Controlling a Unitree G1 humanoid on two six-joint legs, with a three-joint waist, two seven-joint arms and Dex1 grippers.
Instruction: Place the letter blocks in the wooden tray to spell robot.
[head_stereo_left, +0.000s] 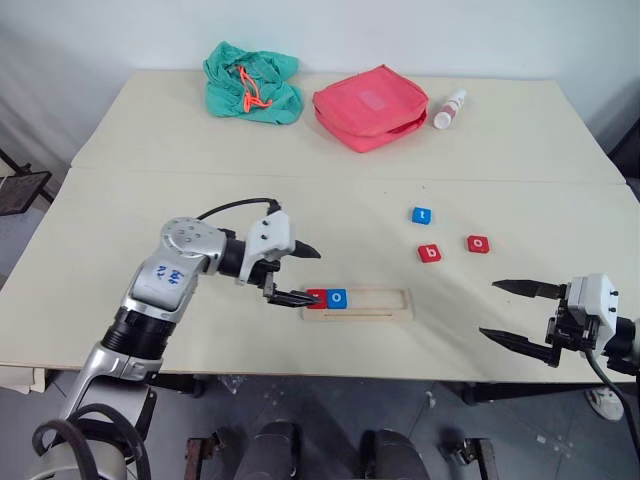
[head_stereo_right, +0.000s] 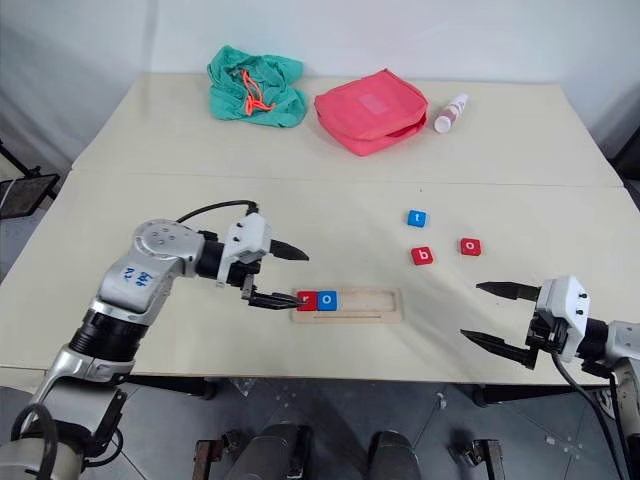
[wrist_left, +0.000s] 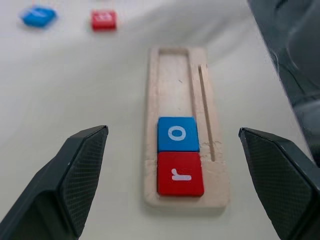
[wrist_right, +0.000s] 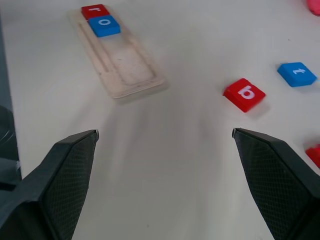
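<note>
Wooden tray (head_stereo_right: 347, 303) at lower centre of the surface (head_stereo_right: 150, 215), holding a red "r" block (head_stereo_right: 307, 300) and blue "o" block (head_stereo_right: 327, 300) at its left end. Left tool (head_stereo_right: 289, 274), fingers spread, just left of the tray. Blue "t" block (head_stereo_right: 417, 218), red "b" block (head_stereo_right: 423, 256) and red "o" block (head_stereo_right: 471, 246) right of centre. Right tool (head_stereo_right: 487, 316), fingers apart, at lower right.

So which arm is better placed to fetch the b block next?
Probably the right gripper: open, empty, on the side where the red b block lies loose. The left gripper hovers open at the wooden tray.
</note>
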